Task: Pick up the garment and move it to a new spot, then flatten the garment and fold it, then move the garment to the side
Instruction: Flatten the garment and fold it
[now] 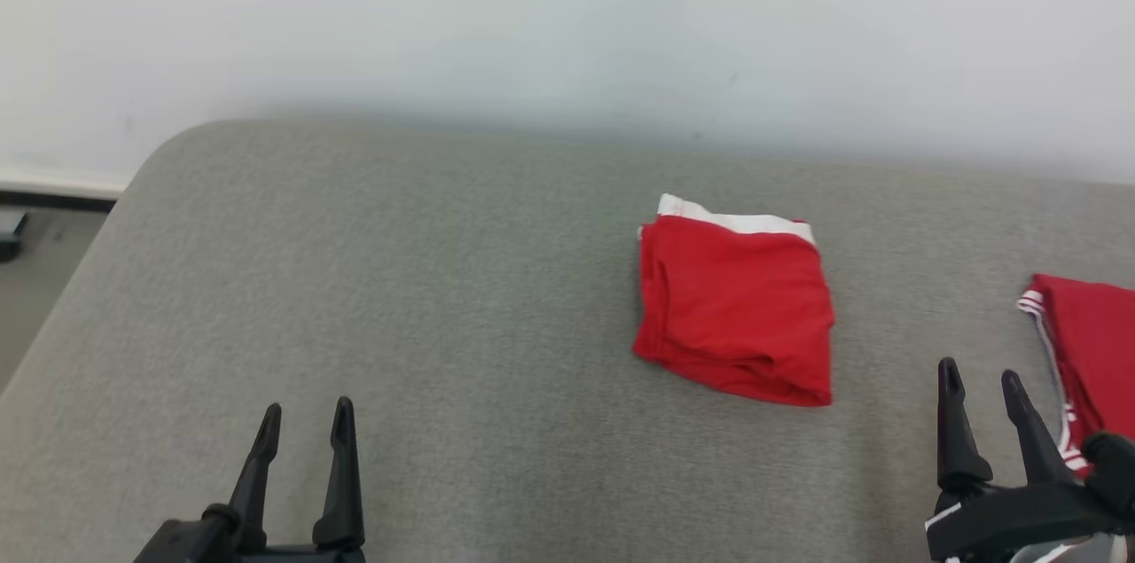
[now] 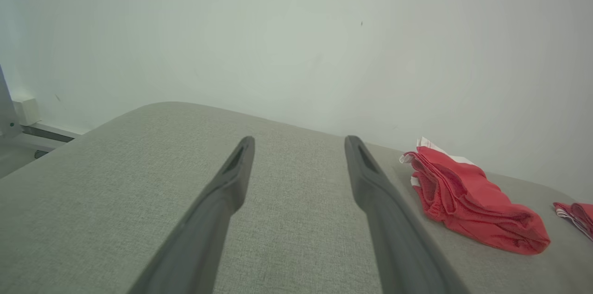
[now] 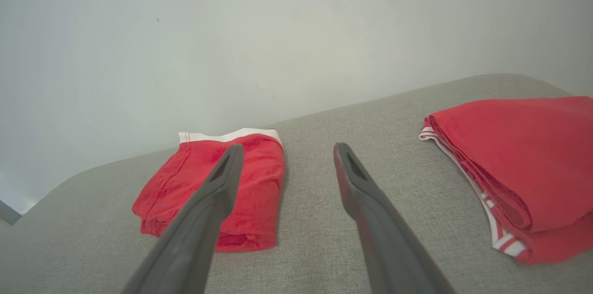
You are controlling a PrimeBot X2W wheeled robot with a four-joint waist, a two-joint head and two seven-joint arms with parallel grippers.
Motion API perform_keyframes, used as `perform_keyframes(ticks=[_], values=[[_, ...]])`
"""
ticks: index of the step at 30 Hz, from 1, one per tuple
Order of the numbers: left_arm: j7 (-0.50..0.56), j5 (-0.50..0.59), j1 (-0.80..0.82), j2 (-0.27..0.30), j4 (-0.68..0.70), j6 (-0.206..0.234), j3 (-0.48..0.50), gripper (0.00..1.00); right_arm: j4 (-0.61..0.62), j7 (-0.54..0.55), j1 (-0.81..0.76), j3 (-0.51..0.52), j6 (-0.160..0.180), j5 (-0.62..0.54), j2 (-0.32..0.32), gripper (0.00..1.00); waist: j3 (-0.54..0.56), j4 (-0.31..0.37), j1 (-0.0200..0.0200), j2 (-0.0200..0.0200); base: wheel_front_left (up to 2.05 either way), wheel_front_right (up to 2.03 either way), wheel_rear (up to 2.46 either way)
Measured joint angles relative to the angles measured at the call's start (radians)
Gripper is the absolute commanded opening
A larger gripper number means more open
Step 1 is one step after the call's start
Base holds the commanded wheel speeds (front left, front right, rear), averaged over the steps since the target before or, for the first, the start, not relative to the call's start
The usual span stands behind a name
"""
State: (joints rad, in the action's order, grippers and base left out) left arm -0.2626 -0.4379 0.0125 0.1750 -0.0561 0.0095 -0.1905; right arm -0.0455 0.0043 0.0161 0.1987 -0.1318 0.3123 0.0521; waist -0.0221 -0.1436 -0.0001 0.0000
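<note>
While left gripper [image 1: 307, 408] and right gripper [image 1: 980, 372] stand spread and empty, the folded red shorts [image 1: 734, 306] lie forward-left of the right one, the nearer arm.

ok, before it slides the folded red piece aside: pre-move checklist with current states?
1. Left pincer open and empty: ok.
2. Right pincer open and empty: ok.
3. Folded red garment lies compact on the grey cushion, touching neither pincer: ok.
4. Path from the right pincer to the garment free of other things: ok.
5. Room on the right side: not ok. A second red garment with white stripes lies there, next to the right pincer. Bare cushion shows to the left.
6. Whether the fold will hold when gripped at one edge: cannot tell.
</note>
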Motion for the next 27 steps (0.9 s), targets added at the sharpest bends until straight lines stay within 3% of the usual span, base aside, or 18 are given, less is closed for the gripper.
perform_keyframes(ticks=[8,15,27], values=[[0.000,0.075,-0.032,-0.042,-0.062,-0.048,0.096,1.00,-0.045,-0.072,-0.043,-0.033,0.000,-0.016,-0.002,1.00,0.036,0.083,0.0000,0.0000,0.00,0.00,0.00],[0.000,0.155,-0.073,-0.051,-0.120,-0.077,0.122,1.00,-0.115,-0.075,-0.048,-0.075,0.000,-0.064,-0.002,1.00,0.058,0.137,0.0000,0.0000,0.00,0.00,0.00],[0.000,0.207,-0.089,-0.088,-0.144,-0.097,0.167,1.00,-0.155,-0.075,-0.051,-0.107,0.000,-0.102,-0.002,1.00,0.069,0.146,0.0001,0.0001,0.00,0.00,0.00]])
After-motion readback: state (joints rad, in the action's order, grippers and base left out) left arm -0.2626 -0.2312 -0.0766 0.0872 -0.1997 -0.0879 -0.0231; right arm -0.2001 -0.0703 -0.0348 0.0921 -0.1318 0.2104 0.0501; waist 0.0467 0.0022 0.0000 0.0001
